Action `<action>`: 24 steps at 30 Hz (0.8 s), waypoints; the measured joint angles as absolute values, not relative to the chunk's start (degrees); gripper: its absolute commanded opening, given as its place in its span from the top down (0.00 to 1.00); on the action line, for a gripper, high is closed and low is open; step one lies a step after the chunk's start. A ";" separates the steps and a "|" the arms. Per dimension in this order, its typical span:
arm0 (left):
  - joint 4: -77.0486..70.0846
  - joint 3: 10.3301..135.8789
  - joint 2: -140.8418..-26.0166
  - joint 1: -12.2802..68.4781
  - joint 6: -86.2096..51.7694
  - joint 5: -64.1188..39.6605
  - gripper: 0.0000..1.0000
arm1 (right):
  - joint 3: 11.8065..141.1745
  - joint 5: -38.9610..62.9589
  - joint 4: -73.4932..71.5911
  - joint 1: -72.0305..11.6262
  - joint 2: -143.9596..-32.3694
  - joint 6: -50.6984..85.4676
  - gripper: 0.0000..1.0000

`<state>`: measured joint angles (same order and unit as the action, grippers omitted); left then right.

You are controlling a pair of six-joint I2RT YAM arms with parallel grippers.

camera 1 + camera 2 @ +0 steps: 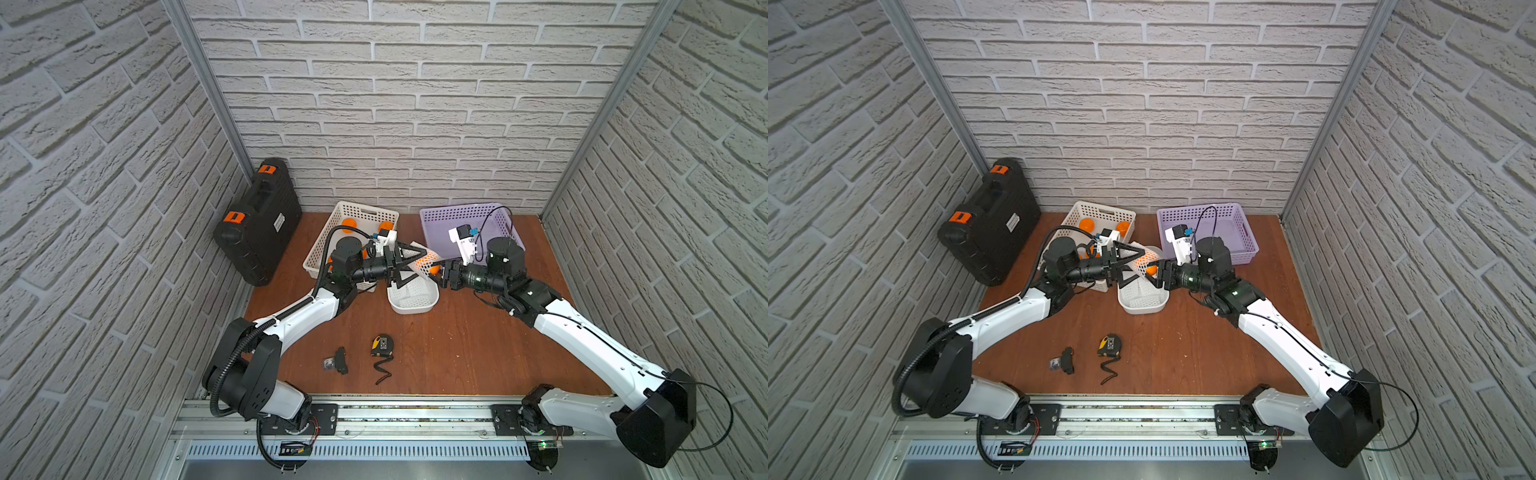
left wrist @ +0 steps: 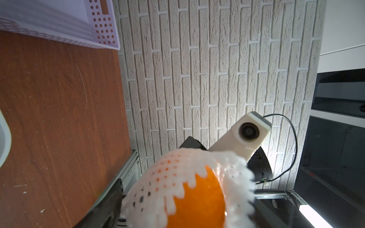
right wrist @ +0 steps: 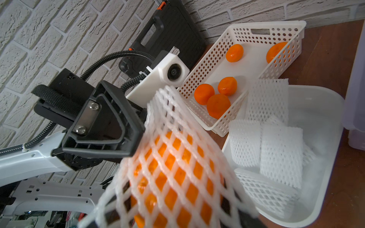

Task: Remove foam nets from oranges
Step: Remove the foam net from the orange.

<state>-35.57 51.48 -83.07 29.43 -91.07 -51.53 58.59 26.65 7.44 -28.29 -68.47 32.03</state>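
An orange (image 2: 199, 197) still wrapped in a white foam net (image 1: 424, 261) hangs above the table between both arms. My right gripper (image 1: 441, 270) is shut on this netted orange from the right. My left gripper (image 1: 419, 264) faces it from the left with its fingers spread wide at the net's open mouth (image 3: 158, 94). Bare fruit shows through that mouth in the left wrist view. I cannot tell whether the left fingers are inside or outside the net. Several bare oranges (image 3: 204, 93) lie in the white perforated basket (image 1: 353, 212). Several empty foam nets (image 3: 280, 150) lie in the white bin (image 1: 415, 305) below the grippers.
A purple basket (image 1: 461, 214) stands at the back right, just behind the right wrist. A black case with orange latches (image 1: 262, 220) leans against the left wall. A tape measure (image 1: 382, 345) and a small black object (image 1: 338, 360) lie on the brown table nearer the front.
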 measured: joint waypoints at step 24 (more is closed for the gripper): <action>-25.15 52.45 -80.36 27.49 -83.48 -48.01 0.57 | 58.43 25.30 13.32 -28.29 -66.46 28.18 0.50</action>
